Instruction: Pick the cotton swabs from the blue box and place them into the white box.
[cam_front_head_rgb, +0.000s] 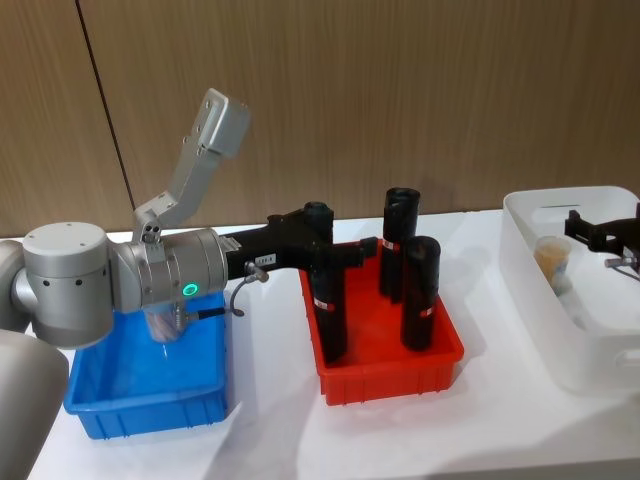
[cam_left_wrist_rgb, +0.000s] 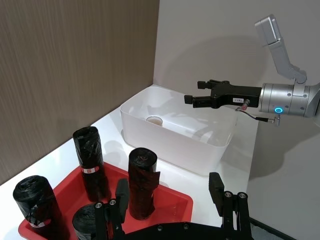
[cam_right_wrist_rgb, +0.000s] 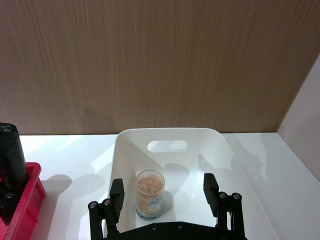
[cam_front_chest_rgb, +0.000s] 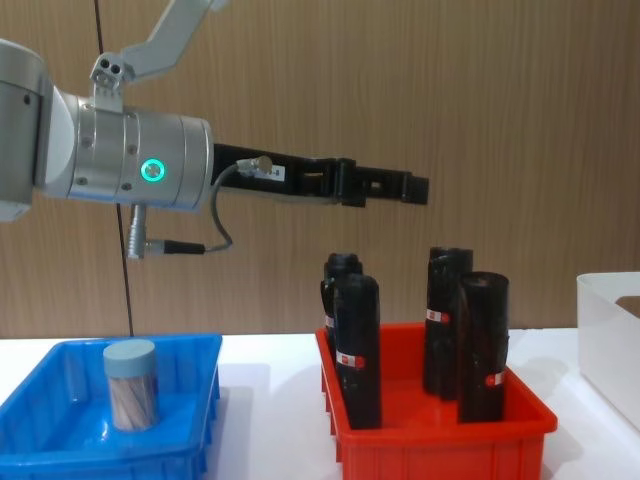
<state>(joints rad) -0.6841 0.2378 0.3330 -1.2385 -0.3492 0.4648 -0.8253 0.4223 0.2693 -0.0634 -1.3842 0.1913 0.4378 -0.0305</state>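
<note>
Cotton swabs (cam_front_chest_rgb: 131, 383) upright, lid up, long axis vertical, inside the blue box (cam_front_chest_rgb: 100, 465) near the table's (cam_front_head_rgb: 480, 430) left front corner. Second jar (cam_right_wrist_rgb: 150, 194) upright in the white box (cam_right_wrist_rgb: 230, 165) at the right edge. Right gripper (cam_right_wrist_rgb: 163, 182) above that jar, fingers spread wide, empty. Left gripper (cam_front_chest_rgb: 415, 188) high above the red bin (cam_front_chest_rgb: 440, 445), likewise spread and empty.

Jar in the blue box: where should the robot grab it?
Probably pinch the jar on its round clear sides, just under the lid, coming straight down from above. It stands upright, and the blue box has walls all around it.
</note>
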